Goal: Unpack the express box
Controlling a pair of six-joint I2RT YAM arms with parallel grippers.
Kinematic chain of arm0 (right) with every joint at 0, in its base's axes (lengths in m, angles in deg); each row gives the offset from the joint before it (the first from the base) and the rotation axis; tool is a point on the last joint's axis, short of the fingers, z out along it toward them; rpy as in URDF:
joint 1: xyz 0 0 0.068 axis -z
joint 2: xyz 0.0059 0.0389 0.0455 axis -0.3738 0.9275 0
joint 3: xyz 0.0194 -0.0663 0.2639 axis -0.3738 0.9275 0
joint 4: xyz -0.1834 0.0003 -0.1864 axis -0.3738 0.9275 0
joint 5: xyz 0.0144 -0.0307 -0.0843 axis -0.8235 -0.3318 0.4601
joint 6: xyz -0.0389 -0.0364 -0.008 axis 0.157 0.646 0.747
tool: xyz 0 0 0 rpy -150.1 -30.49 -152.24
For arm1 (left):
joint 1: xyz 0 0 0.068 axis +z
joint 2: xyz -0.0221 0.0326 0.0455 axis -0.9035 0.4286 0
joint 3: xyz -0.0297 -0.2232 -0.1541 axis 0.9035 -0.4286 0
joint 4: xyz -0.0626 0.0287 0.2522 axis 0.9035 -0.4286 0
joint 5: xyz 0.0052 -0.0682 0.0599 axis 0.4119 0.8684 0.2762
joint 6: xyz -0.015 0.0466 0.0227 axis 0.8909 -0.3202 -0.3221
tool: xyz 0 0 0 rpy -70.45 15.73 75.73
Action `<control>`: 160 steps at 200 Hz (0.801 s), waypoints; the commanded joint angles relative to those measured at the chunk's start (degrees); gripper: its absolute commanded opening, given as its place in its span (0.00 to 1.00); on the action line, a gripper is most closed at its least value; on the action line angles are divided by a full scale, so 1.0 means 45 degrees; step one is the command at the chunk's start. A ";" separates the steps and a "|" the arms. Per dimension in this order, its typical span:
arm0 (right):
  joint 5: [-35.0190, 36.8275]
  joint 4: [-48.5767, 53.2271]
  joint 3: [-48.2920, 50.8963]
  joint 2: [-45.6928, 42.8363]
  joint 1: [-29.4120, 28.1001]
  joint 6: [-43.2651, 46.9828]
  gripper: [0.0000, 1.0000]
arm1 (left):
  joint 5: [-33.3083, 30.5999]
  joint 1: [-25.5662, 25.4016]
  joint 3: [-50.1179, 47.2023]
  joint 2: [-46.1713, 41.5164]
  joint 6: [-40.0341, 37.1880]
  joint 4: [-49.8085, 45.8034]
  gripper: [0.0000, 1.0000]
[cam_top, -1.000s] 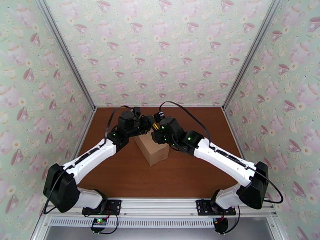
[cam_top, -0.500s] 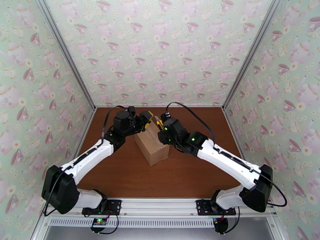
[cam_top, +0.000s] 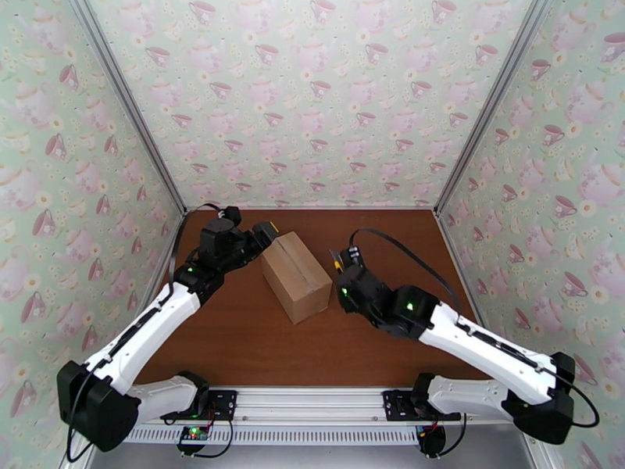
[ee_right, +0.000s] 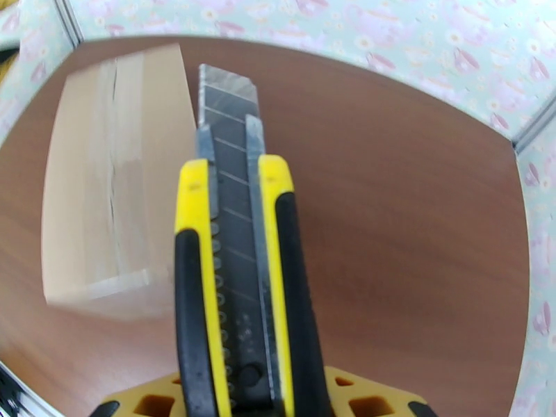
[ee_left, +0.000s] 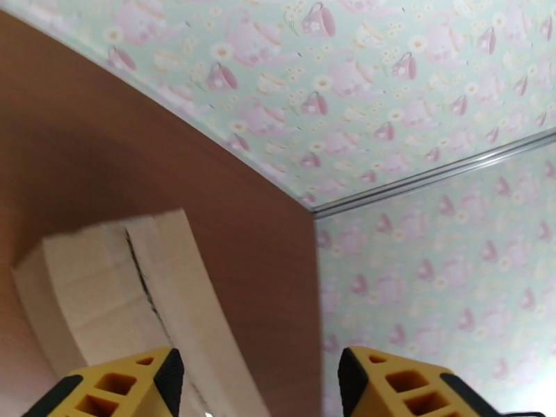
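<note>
box: express box [cam_top: 295,277], oblong plain brown cardboard, mid-counter [cam_top: 375,338], flaps down, near end cut off in left wrist view | seam: dark line along top, possibly slit, too blurred to say | left hand [ee_left: 258,377]: jaws spread, holding nothing, at box's far left corner | right hand [cam_top: 341,266]: clamped on yellow-black utility knife [ee_right: 236,272], segmented steel blade out, right of box, apart

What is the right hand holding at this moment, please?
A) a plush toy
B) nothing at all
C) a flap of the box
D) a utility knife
D: in the right wrist view a yellow-and-black knife with its blade out sits clamped in the right hand, pointing past the closed box.
</note>
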 commanded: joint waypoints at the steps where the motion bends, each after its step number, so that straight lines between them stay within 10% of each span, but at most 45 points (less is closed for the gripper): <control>1: 0.1255 0.1303 0.0505 -0.0577 -0.0651 -0.1450 0.00 | -0.0360 0.0415 0.0750 0.0949 -0.1856 -0.0793 0.65; 160: -0.0240 -0.0146 0.2061 0.0648 -0.2007 -0.3332 0.00 | 0.0821 0.2044 0.2668 0.5305 -0.3137 0.1531 0.64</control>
